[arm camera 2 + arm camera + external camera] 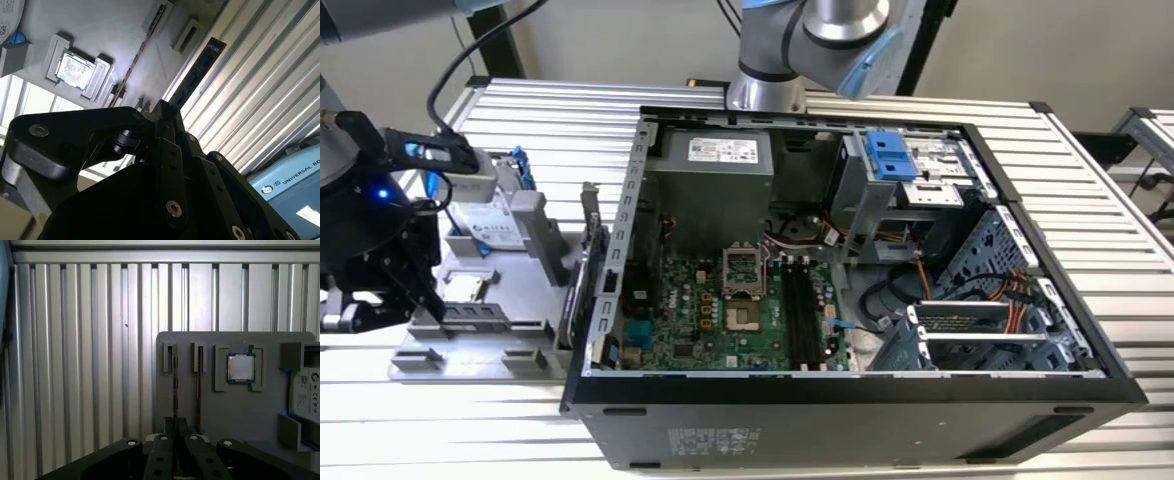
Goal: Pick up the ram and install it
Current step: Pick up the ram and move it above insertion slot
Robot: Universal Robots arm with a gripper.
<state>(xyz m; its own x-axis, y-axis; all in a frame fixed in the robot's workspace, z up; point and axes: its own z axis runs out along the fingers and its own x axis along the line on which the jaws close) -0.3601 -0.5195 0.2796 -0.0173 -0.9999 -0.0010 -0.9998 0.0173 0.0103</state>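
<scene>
The gripper has its jaws pinched on one end of the ram. The thin stick stands on its edge at the gray tray, pointing straight away from the jaws.

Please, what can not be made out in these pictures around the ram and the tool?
- Near end of the ram: in both wrist views, covered by the tool.
- Whether the ram is seated in the tray or lifted: cannot tell in either wrist view.
- The hard drive: cut off by the first wrist view's edge.
- The memory slots: too small in the exterior view to see their latches.
</scene>
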